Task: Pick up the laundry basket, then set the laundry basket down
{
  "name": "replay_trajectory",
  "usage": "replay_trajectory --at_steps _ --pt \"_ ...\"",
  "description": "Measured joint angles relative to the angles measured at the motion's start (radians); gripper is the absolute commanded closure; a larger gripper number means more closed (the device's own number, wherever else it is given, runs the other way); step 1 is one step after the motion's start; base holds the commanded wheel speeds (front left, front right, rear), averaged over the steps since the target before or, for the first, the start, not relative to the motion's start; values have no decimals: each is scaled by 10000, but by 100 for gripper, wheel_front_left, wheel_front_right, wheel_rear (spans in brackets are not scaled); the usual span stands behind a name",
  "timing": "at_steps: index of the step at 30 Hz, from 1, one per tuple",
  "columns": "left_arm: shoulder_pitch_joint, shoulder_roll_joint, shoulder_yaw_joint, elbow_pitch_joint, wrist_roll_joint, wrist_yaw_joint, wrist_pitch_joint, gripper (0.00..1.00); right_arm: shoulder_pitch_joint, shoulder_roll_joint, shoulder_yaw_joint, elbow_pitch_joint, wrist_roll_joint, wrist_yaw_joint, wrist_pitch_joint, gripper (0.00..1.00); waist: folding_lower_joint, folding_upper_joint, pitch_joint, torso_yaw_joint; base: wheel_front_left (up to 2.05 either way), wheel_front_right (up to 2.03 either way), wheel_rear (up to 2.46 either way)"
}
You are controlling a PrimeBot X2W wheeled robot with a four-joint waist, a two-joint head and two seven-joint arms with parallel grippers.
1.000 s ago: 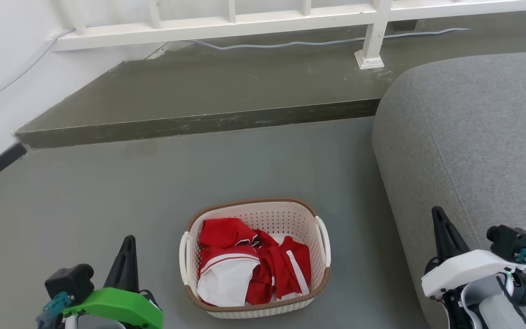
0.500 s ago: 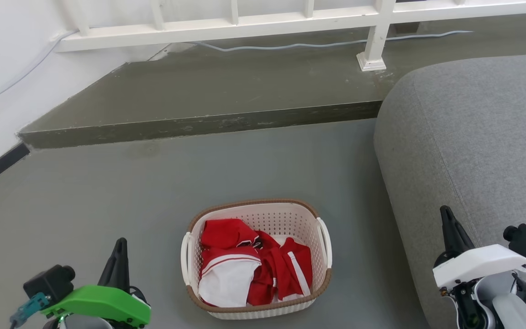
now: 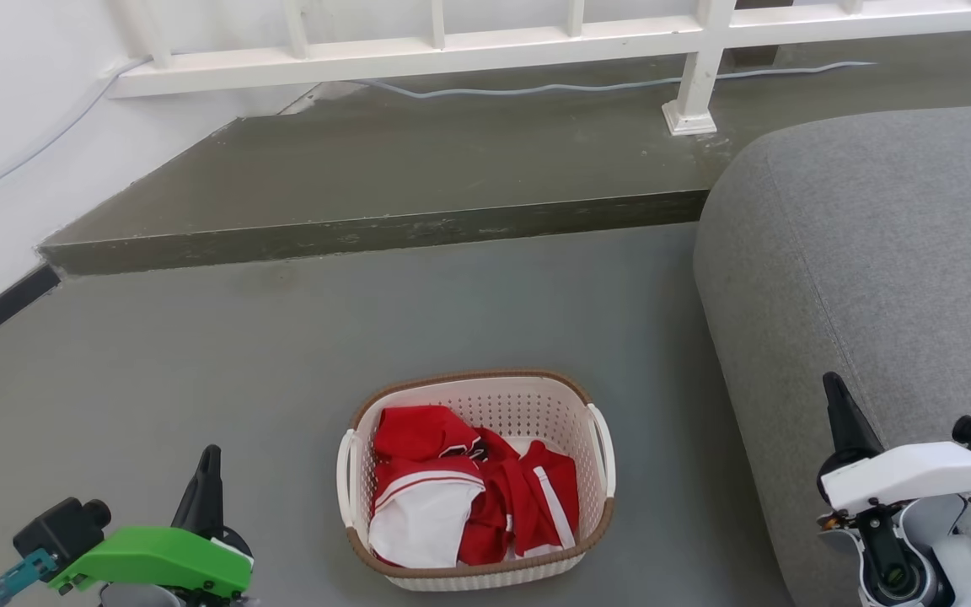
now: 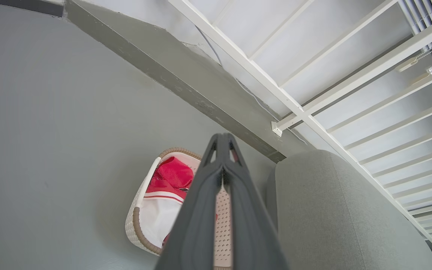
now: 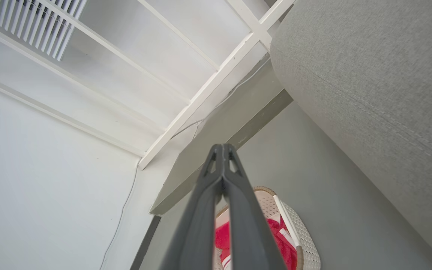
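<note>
The laundry basket (image 3: 475, 392), cream-white with a brown rim and white side handles, stands on the grey floor with red and white clothes (image 3: 469, 493) in it. My left gripper (image 3: 209, 459) is at the lower left, well apart from the basket's left handle, its fingers shut with nothing in them. At the lower right my right gripper (image 3: 833, 386) is shut and empty, in front of the sofa, to the right of the basket. The left wrist view has the laundry basket (image 4: 137, 221) behind my shut left gripper (image 4: 222, 139). The right wrist view has the laundry basket partly behind my shut right gripper (image 5: 222, 149).
A grey sofa (image 3: 890, 270) fills the right side, close to the basket. A raised dark step (image 3: 384, 228) crosses the floor beyond the basket, with a white railing (image 3: 469, 42) and a cable (image 3: 536, 86) behind it. A white wall (image 3: 5, 126) stands at the left.
Both grippers have moved outward, away from the basket. The camera has tilted slightly. The basket has stayed on the floor.
</note>
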Motion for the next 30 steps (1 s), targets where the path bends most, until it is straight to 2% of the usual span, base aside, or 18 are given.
replay_trajectory --at_steps 30 --pt "-347 -102 949 412 -3841 -681 869 100 -275 316 -1064 244 3954 696 903 100 0 0 -119 127 0 0 0"
